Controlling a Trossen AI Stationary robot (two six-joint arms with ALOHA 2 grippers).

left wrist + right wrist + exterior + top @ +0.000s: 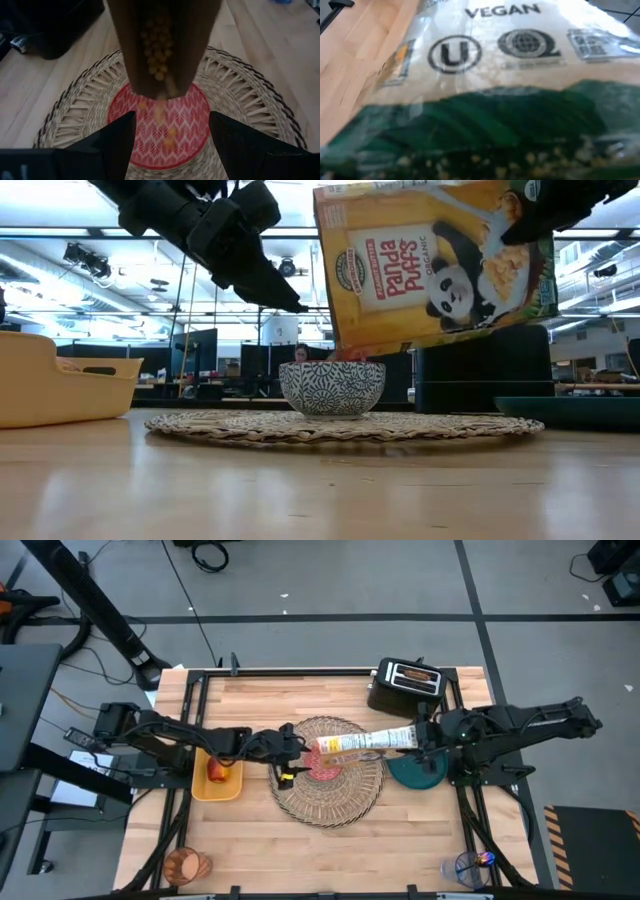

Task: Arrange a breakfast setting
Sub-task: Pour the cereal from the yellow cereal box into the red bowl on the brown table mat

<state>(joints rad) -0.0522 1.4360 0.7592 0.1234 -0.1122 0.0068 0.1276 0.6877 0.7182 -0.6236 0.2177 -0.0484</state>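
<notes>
A small bowl, pink inside and patterned outside, stands in the middle of the round woven placemat. My right gripper is shut on a Panda Puffs cereal box, tilted with its open end over the bowl. Yellow puffs fall into the bowl. My left gripper is open and empty, hovering over the bowl's left side, also seen in the high view. The teal plate lies right of the mat. The apple lies in a yellow bin. No toast shows. My right gripper holds the cereal box by its closed end, coming slanted down from the table's right. The box is lifted clear and slants down toward the left, its open end just above the bowl. The box itself fills the wrist view and hides the fingers.
A black toaster stands at the far right of the table. A yellow bin sits left of the mat. The translucent orange cup lies at the near left corner. A clear cup with the blue spoon stands at the near right.
</notes>
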